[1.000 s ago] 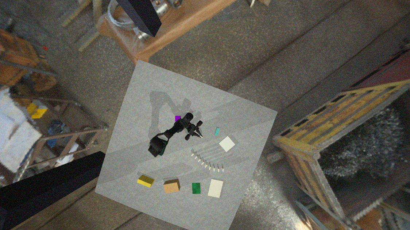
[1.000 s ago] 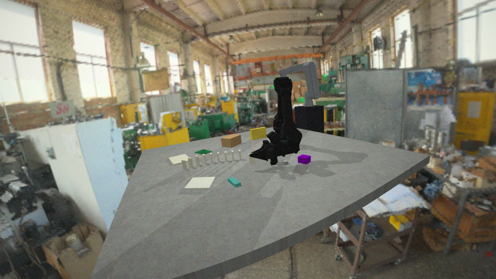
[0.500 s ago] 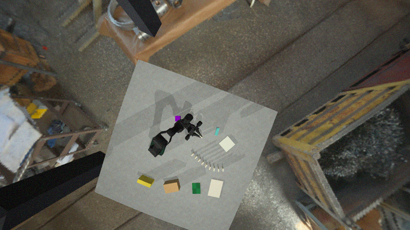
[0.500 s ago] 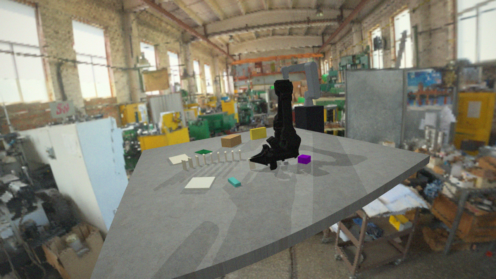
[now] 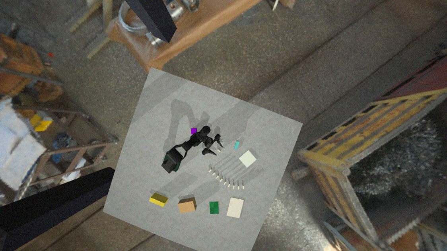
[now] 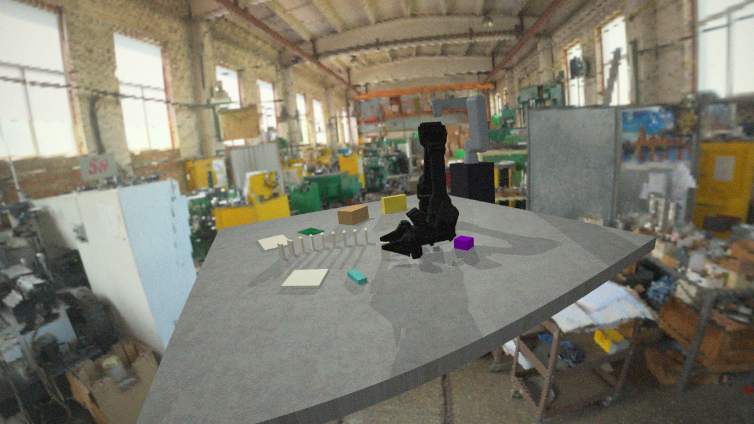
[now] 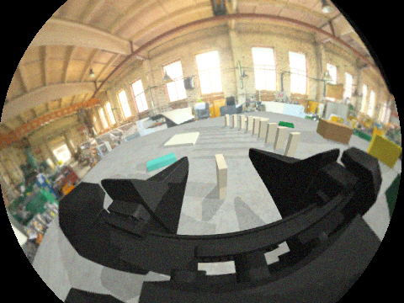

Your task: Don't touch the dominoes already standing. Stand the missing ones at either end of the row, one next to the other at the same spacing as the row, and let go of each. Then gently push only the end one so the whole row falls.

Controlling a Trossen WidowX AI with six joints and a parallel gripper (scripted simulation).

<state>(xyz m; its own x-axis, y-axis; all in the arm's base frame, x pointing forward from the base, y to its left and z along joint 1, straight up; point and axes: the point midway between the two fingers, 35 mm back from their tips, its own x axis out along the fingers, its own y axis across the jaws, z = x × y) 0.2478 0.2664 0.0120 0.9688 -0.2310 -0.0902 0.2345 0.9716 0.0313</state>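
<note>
A curved row of several cream dominoes [image 5: 226,179] [image 6: 322,241] [image 7: 264,130] stands on the grey table [image 5: 137,149] [image 6: 316,343]. One more cream domino [image 7: 221,177] [image 6: 385,255] stands upright on the table by itself, off the near end of the row and a wider gap away than the row's spacing. My gripper [image 5: 218,150] [image 6: 384,243] [image 7: 219,156] is open and low over the table. Its fingers stand on either side of this domino without touching it.
A teal block [image 5: 236,145] [image 6: 356,277] [image 7: 162,162] and a flat cream tile [image 5: 247,158] [image 6: 305,277] lie beside the row. A purple block [image 5: 193,131] [image 6: 463,242] lies behind the arm. A yellow box [image 5: 158,199], a tan box [image 5: 187,205], a green tile [image 5: 213,207] and a second cream tile [image 5: 235,207] lie beyond the row.
</note>
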